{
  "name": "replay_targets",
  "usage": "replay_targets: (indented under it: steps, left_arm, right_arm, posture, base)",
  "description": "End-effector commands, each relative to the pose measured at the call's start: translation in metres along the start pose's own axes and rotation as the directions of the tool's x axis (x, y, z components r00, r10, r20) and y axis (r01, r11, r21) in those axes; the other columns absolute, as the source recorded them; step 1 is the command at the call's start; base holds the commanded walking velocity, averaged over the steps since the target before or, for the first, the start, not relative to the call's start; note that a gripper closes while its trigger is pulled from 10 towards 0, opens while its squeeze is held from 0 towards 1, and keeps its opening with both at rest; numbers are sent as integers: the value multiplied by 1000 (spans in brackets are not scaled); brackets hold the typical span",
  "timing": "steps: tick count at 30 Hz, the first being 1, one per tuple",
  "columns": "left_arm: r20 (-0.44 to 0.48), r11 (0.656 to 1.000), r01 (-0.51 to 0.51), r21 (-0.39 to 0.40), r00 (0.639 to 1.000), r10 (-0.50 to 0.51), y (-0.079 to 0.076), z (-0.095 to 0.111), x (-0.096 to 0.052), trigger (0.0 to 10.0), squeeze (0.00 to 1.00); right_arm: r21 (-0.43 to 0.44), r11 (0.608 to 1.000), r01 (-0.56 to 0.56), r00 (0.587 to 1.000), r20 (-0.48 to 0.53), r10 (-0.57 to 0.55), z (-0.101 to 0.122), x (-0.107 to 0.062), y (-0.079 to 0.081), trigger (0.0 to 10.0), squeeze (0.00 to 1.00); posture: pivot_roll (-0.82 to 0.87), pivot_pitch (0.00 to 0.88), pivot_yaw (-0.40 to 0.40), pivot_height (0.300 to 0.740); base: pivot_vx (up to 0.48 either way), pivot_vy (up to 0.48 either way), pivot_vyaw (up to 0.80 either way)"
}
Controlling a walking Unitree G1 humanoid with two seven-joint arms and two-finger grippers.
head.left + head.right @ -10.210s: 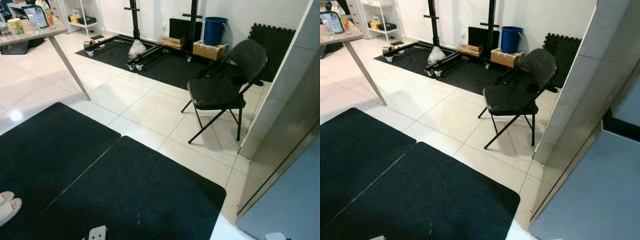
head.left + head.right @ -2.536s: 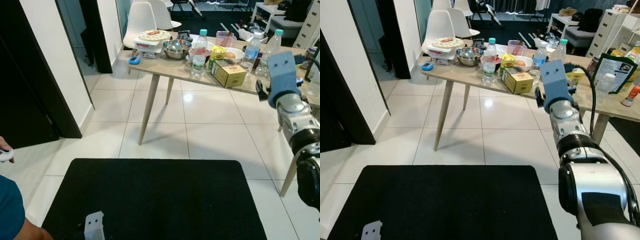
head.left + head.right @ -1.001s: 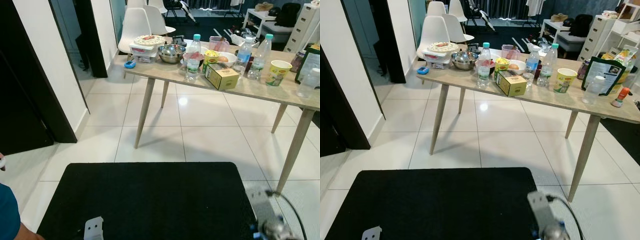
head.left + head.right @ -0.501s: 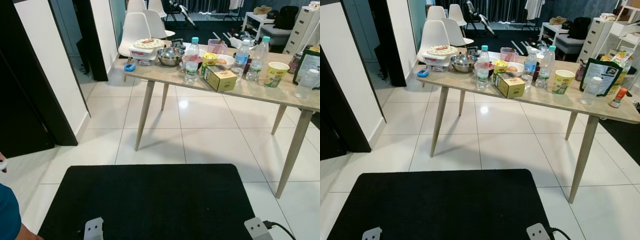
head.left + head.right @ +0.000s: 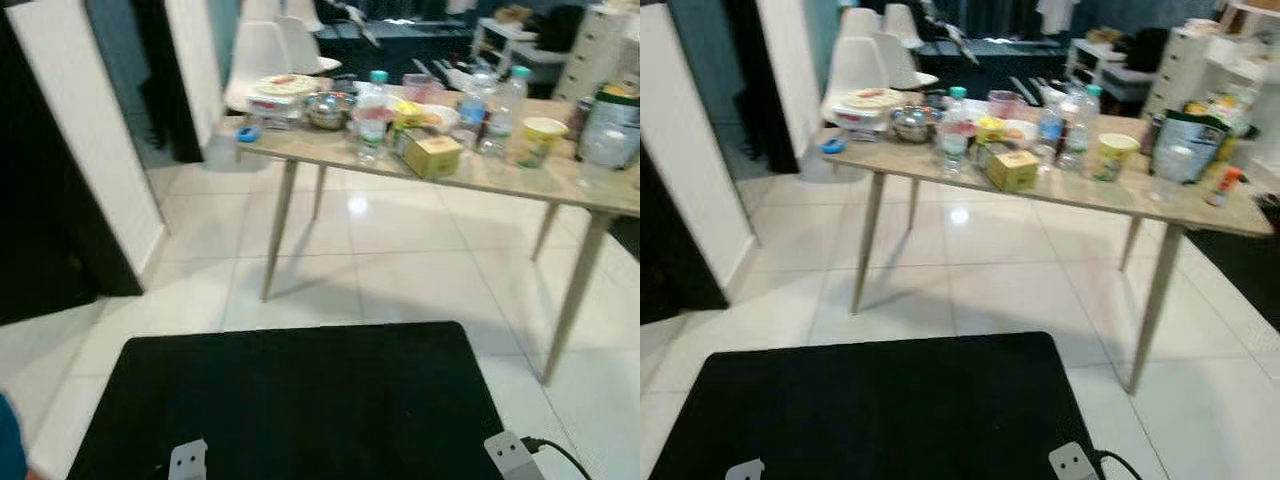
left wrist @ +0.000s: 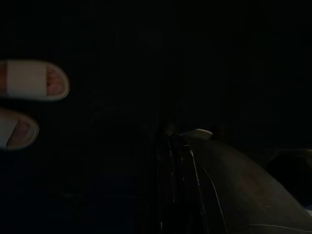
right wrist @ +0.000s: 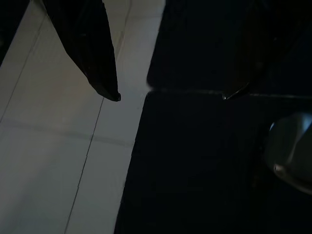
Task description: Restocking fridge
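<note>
A long wooden table (image 5: 500, 176) stands ahead across white tiles. On it are a clear water bottle (image 5: 373, 106), a yellow box (image 5: 432, 155), a steel bowl (image 5: 328, 108), a yellow cup (image 5: 541, 140) and several more bottles and packets. Both arms hang low, their grey wrist blocks at the lower edge of the eye views. In the right wrist view my right gripper (image 7: 170, 96) is open and holds nothing, over the border between mat and tile. The left wrist view is very dark.
A black mat (image 5: 300, 400) covers the floor just in front of me. White chairs (image 5: 262, 55) stand behind the table's left end. A white wall (image 5: 90, 150) and a dark doorway (image 5: 35, 230) lie to the left. A person's slippered feet (image 6: 29, 80) are beside my left arm.
The view has swung from a folding chair to the table. My right arm, raised toward the table 2.5 s ago, has dropped to my side. The picture is now slightly shifted and blurred.
</note>
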State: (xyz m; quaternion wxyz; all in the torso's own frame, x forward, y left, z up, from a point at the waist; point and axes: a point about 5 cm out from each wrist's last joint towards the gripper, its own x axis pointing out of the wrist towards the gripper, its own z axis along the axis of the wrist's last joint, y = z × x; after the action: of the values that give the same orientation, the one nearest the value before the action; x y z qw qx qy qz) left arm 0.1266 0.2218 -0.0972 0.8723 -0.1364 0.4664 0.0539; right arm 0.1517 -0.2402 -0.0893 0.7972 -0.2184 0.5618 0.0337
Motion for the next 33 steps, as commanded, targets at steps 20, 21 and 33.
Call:
replay_targets:
  steps: [20,21,33]
  left_arm:
    - [-3,1000,0,28,1000,0,-7,4,4,10000,0]
    - [-4,1000,-1,28,1000,1,-7,4,4,10000,0]
    - [-12,999,-13,45,1000,14,-6,4,4,10000,0]
  right_arm:
    - [-43,999,-15,1000,-5,15,-1,0,2,10000,0]
    - [-43,999,-15,1000,-5,15,-1,0,3,10000,0]
    - [-44,999,-26,1000,-1,26,1,0,7,10000,0]
  posture:
    - [-26,0,-38,740]
    - [-26,0,-36,740]
    - [-18,0,-25,740]
  base:
    - [0,0,-274]
    - [0,0,0]
    - [0,0,0]
